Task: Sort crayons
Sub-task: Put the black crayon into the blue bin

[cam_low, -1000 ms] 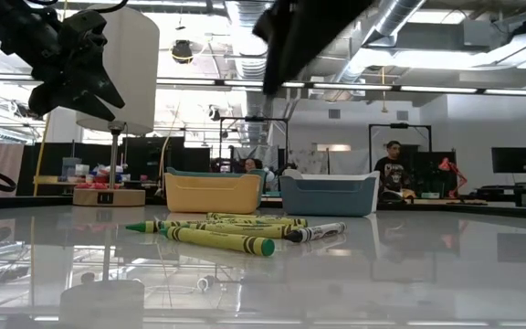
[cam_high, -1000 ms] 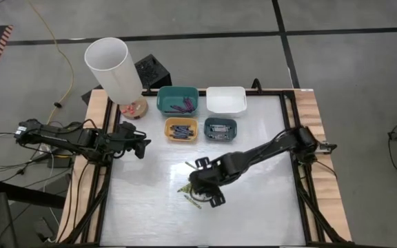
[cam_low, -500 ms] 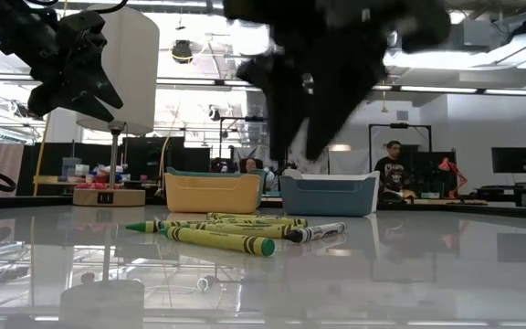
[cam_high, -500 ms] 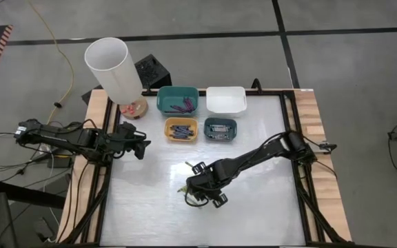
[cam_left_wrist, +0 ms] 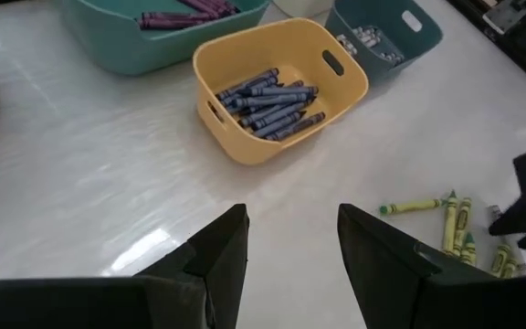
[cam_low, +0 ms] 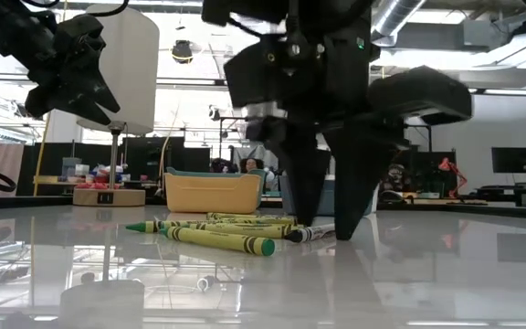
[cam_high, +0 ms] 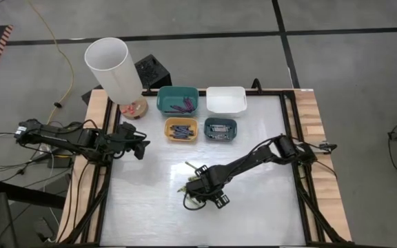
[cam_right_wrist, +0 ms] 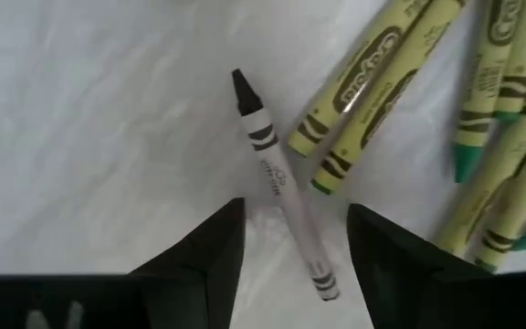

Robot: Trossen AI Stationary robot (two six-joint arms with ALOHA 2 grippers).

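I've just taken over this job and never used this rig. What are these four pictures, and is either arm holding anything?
Two robot arms work at a table. One picture looks down from above, one looks level across the table, and one comes from each wrist. The right gripper is down at the loose crayons, open, astride a grey crayon beside the yellow-green ones; nothing is gripped yet. The left gripper waits open at the table's left edge, empty. At the back stand a yellow bin of blue crayons, a teal bin of purple ones, a blue bin and a white bin.
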